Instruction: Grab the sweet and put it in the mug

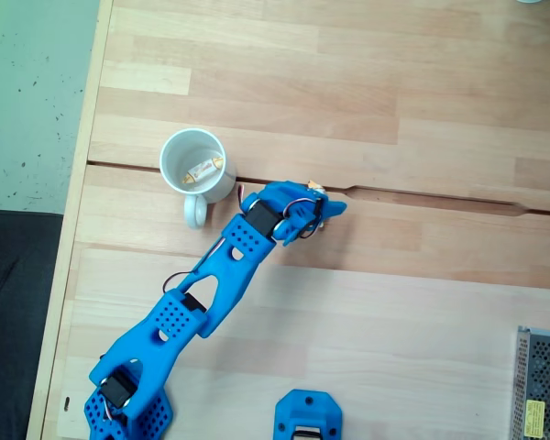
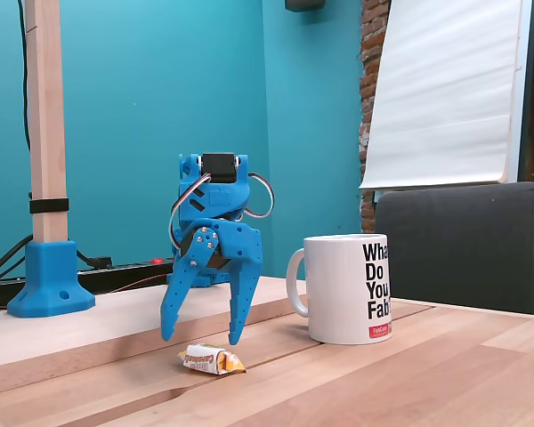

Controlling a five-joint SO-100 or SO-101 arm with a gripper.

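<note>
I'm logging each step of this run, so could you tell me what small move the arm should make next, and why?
Probably a short straight descent. In a fixed view the gripper hangs open, its fingertips just above the sweet lying on the table. Lowering should bring the fingers to either side of it for closing. The mug already holds another sweet.

Glossy ceramic mug (image 2: 347, 289); matt blue plastic fingers (image 2: 240, 294); crinkly shiny wrapper on sweet (image 2: 210, 359); smooth wood table (image 1: 394, 302)

Wooden table (image 1: 394, 293): mug (image 2: 349, 289), sweet (image 2: 211, 359) on it.
</note>
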